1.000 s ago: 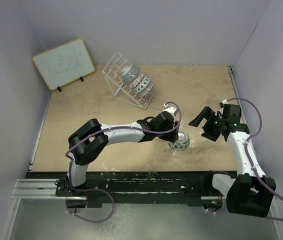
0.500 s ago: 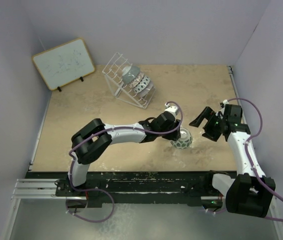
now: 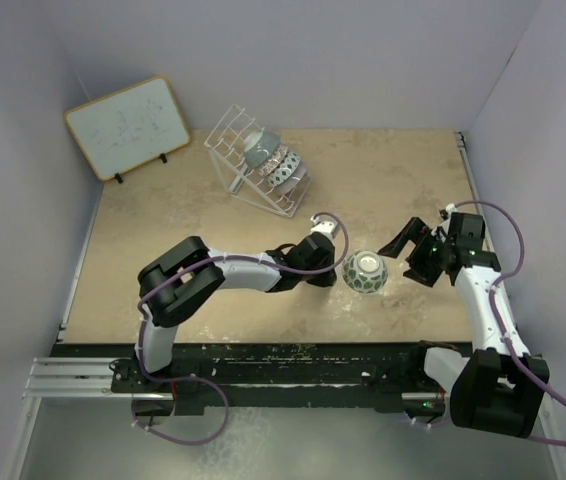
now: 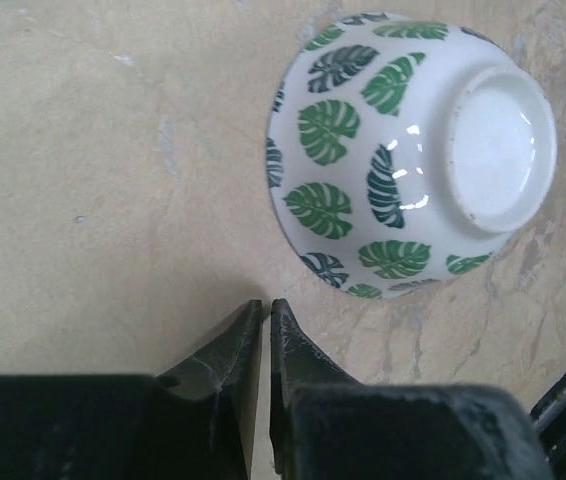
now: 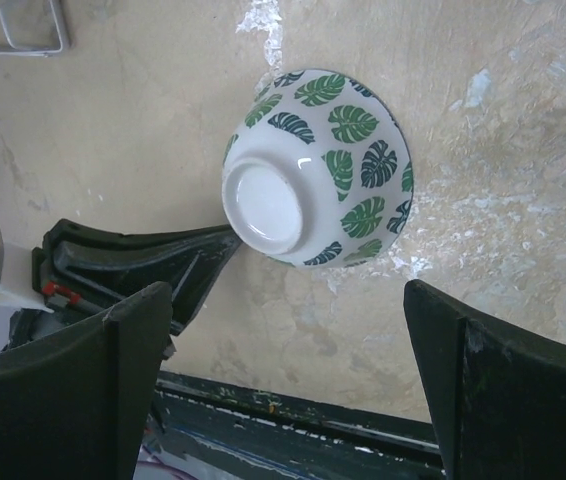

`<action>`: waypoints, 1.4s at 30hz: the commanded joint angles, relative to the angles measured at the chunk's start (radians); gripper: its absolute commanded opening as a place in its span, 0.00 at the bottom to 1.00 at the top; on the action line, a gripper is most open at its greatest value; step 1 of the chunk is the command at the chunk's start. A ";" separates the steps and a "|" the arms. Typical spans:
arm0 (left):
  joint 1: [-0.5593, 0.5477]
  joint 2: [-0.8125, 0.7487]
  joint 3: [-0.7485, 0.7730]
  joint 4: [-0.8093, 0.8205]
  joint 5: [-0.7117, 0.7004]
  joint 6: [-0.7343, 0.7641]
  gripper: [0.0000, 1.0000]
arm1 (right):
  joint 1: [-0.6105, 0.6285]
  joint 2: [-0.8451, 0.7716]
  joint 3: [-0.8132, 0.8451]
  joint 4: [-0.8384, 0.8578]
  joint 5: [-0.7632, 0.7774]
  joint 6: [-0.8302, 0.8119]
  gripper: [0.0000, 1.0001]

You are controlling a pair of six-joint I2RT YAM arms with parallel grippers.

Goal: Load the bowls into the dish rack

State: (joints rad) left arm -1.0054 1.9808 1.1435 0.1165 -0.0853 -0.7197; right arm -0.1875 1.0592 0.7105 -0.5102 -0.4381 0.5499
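Dish rack [image 3: 231,135], 11 o'clock: apparently four bowls [image 3: 271,162] loaded. Green-and-white bowl [image 3: 364,271]: inverted on tabletop [image 3: 163,230], outstanding. Left pincer [image 4: 265,320]: closed, empty. Right pincer [image 5: 283,300]: spread wide, empty.

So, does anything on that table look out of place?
Yes. The green-and-white leaf bowl sits upside down on the table, foot ring up, well apart from the dish rack that holds the other bowls.

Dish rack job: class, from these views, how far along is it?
Done: several bowls sit in the dish rack. In hand: nothing; the left gripper is shut beside the green-and-white bowl, the right gripper open near it. Left: that bowl, upside down on the table.
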 commanded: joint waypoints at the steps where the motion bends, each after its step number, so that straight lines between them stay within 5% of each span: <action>1: 0.025 -0.064 -0.075 0.087 0.003 -0.022 0.11 | -0.006 -0.001 -0.009 0.030 -0.019 -0.010 1.00; 27: 0.046 0.036 0.065 0.040 0.068 -0.049 0.19 | -0.009 0.287 0.087 0.203 -0.043 0.006 1.00; 32: 0.044 0.018 0.056 0.064 0.100 -0.035 0.33 | -0.008 0.298 0.097 0.227 -0.044 0.011 1.00; 38: 0.045 -0.104 -0.031 0.127 0.113 -0.035 0.71 | -0.007 0.303 0.083 0.243 -0.044 0.010 1.00; 42: 0.044 -0.118 -0.014 0.108 0.114 -0.037 0.78 | -0.009 0.312 0.079 0.255 -0.053 0.017 1.00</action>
State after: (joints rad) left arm -0.9642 1.9240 1.1133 0.1818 0.0181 -0.7631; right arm -0.1909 1.3643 0.7650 -0.2859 -0.4641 0.5583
